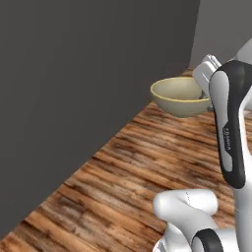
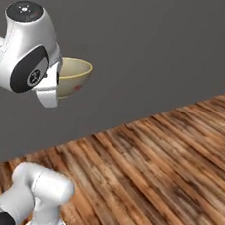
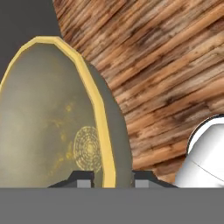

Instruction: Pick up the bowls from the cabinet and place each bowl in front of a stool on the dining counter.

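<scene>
An olive-tan bowl point(image 1: 179, 96) with a yellowish rim hangs in the air above the wooden floor, beside a dark grey wall. In the right base view the bowl point(image 2: 73, 75) pokes out from behind my white hand. My gripper point(image 3: 112, 180) is shut on the bowl point(image 3: 48, 122), one fingertip inside the rim and one outside. In the left base view my forearm hides the fingers at the bowl's right edge. The cabinet, the stools and the dining counter are out of view.
A brown plank floor point(image 1: 147, 157) spreads under the arm. A flat dark grey wall point(image 1: 74, 88) stands close on the left, and the wall point(image 2: 158, 50) runs behind the bowl in the right base view.
</scene>
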Available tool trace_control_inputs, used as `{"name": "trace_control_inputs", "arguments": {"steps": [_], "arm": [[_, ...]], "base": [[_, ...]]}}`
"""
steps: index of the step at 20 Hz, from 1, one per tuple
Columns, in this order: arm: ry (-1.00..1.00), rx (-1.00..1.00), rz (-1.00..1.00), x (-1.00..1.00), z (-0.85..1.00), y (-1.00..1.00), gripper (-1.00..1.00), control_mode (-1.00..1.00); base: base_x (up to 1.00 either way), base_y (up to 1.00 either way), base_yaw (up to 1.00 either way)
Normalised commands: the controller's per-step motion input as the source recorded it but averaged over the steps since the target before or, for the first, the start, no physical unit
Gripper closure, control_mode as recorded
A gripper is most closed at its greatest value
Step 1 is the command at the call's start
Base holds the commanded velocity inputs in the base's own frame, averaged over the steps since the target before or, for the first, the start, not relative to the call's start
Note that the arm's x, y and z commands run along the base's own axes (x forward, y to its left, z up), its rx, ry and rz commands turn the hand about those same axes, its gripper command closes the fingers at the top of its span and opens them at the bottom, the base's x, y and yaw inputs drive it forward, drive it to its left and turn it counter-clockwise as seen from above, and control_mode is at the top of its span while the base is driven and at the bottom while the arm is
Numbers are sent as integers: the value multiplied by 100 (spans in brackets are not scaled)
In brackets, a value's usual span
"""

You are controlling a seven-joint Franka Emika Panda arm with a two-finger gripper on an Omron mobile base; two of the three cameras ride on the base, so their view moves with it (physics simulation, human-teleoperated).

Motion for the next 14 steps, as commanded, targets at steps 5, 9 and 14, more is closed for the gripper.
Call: {"name": "trace_control_inputs", "arguments": {"steps": [5, 9, 14], "arm": [[0, 0, 0, 0, 0, 0, 100, 100], [0, 0, 0, 0, 0, 0, 100, 100], [0, 0, 0, 0, 0, 0, 100, 100]], "base": [[0, 0, -100], [0, 0, -98], [16, -11, -70]]}}
